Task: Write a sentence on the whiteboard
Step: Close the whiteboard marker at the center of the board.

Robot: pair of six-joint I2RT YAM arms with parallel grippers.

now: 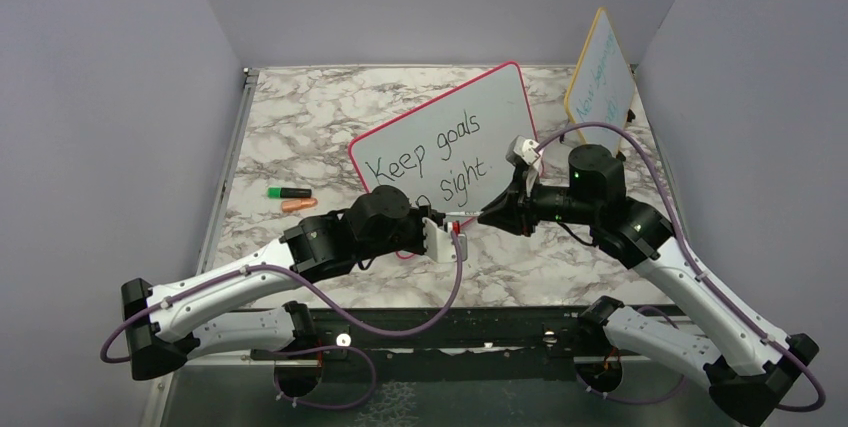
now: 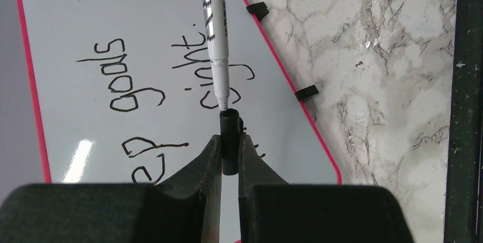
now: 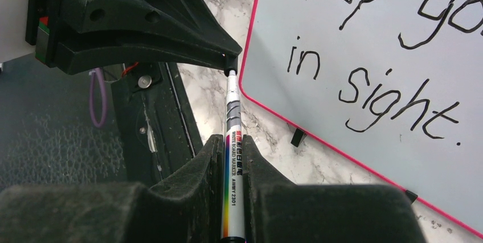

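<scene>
My left gripper was clenched on a short black marker cap, which stood up between the two dark fingers with its open mouth pointing away from me. My right gripper was clamped around the barrel of a white whiteboard marker with grey bands and a rainbow stripe. The two grippers faced each other tip to tip, and the marker's nib sat right at the mouth of the cap. I could not tell whether it had gone inside.

The whiteboard, white with a thin pink-red frame, rested on the marble-patterned table just beyond both grippers, turned at a slant, with its near corner under my left wrist. The sentence in black handwriting read "Keep goals in sight." in two lines.

A smaller yellow-framed board stood upright at the far right. A green marker and an orange object lay side by side on the table, left of the whiteboard.
</scene>
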